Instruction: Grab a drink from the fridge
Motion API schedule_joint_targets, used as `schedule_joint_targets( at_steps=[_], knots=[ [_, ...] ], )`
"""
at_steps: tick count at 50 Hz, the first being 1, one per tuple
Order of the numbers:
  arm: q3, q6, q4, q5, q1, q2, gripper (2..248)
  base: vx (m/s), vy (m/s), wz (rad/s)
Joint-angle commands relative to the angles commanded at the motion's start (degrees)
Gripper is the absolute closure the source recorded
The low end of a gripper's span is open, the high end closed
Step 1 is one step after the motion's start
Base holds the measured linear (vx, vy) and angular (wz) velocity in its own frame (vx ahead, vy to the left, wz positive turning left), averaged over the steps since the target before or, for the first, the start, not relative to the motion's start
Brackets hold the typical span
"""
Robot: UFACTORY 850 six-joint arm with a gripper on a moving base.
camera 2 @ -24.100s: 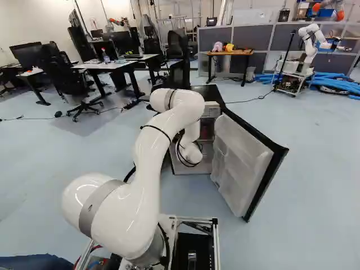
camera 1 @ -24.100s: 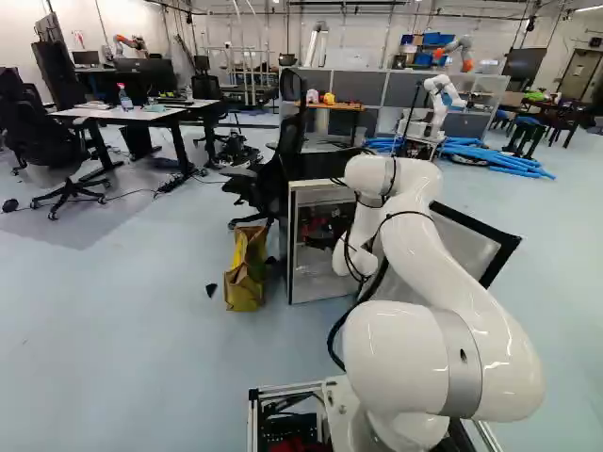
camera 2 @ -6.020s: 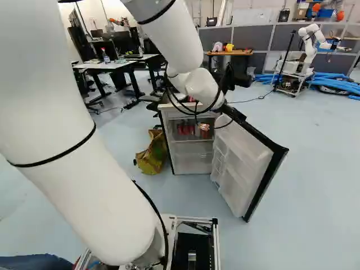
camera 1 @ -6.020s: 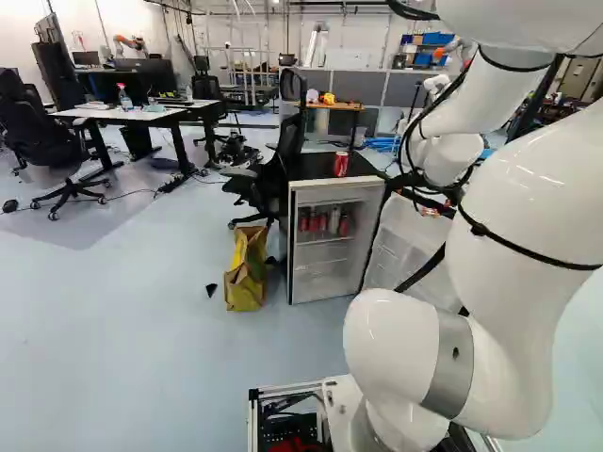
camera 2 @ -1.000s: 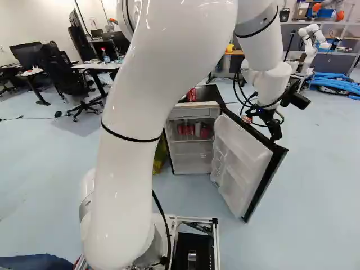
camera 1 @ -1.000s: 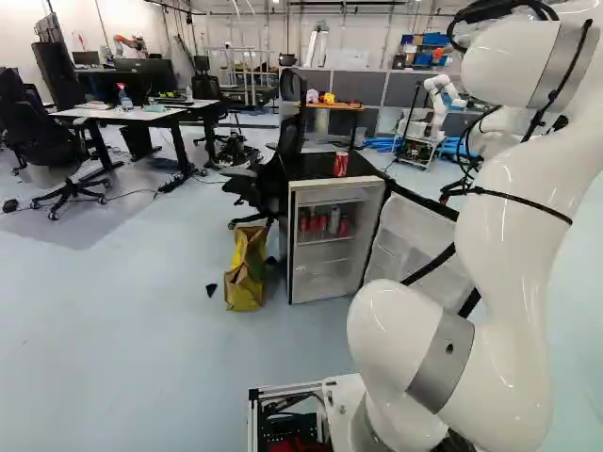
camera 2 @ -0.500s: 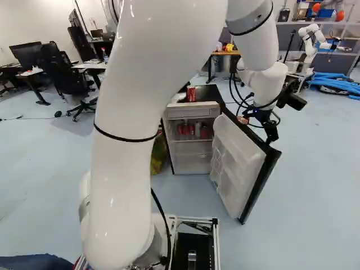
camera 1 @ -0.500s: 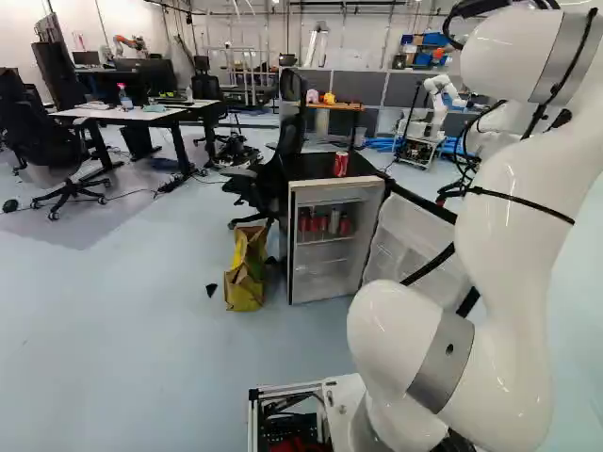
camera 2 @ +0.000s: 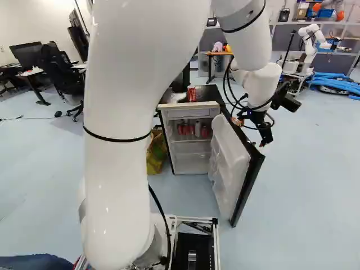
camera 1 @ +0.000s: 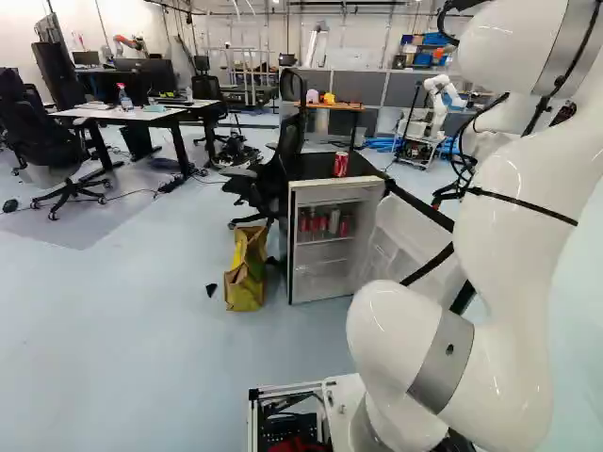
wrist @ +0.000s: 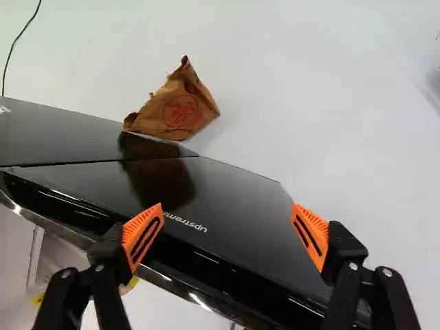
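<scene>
Yellow-brown bag (camera 1: 245,273): on the floor, beside the fridge, left of centre in the left base view. I keep the arm's sweep clear of it.
Fridge (camera 1: 325,195): centre of the left base view, its front uncovered.
Drink cans (camera 1: 321,224): standing on the inner shelf, upper part of the opening.
Red can (camera 1: 340,165): upright on the fridge top, near the centre of the left base view; I take it as the drink already out. Avoid jolting the fridge.
Door (camera 2: 228,163): right of centre in the right base view, ajar. I judge the step to be closing it.
Fingers (wrist: 132,234): spread apart, gripping nothing, at the door's black outer side; contact I cannot confirm.
Procedure: push near the free edge, slowly, following the hinge arc. Keep the tips off the top rim, where they could slip over or catch.
Clearance: open floor lies at the right of the right base view; the brown paper bag (wrist: 180,113) lies beyond the door, ahead of the fingers.
</scene>
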Motion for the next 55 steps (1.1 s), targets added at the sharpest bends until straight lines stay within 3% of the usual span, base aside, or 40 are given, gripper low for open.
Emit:
schedule_joint_targets(
  at_steps=[55],
  knots=[
    [13.29, 0.0, 0.0, 0.0, 4.13, 10.35, 3, 0.0, 0.0, 0.0]
  ],
)
